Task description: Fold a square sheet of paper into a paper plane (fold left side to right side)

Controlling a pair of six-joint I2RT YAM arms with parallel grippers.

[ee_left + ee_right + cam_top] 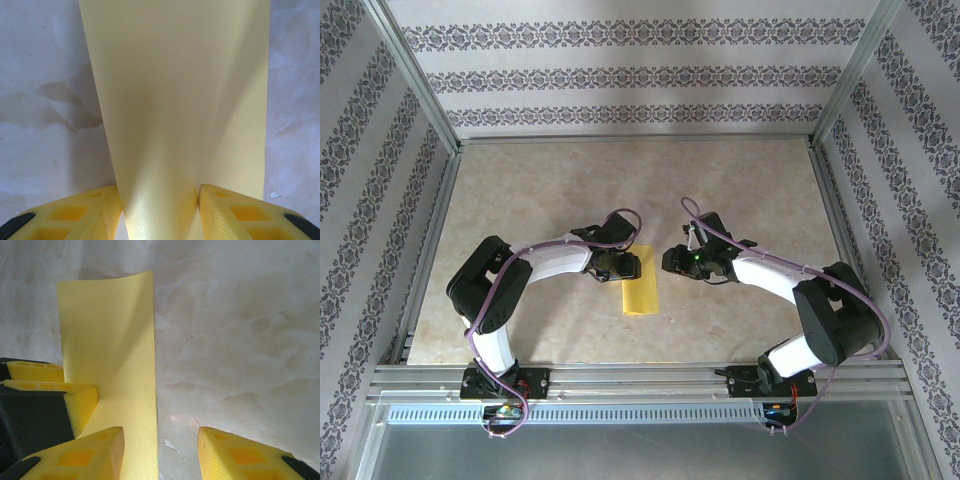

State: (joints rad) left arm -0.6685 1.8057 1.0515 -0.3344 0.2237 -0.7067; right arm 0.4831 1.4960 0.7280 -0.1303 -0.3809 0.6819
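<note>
— Jaws: how are they found?
— Both pairs are seen apart. On the table, the square sheet of paper is laid as a narrow strip between the arms, straddled by the left gripper; nothing is held by the right gripper.
— Progress?
— The left-to-right fold is judged made but unpressed, one end being curled up; the dart folds are left.

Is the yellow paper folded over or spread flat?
Folded: from above the yellow paper is a narrow strip; its far end curls up.
</note>
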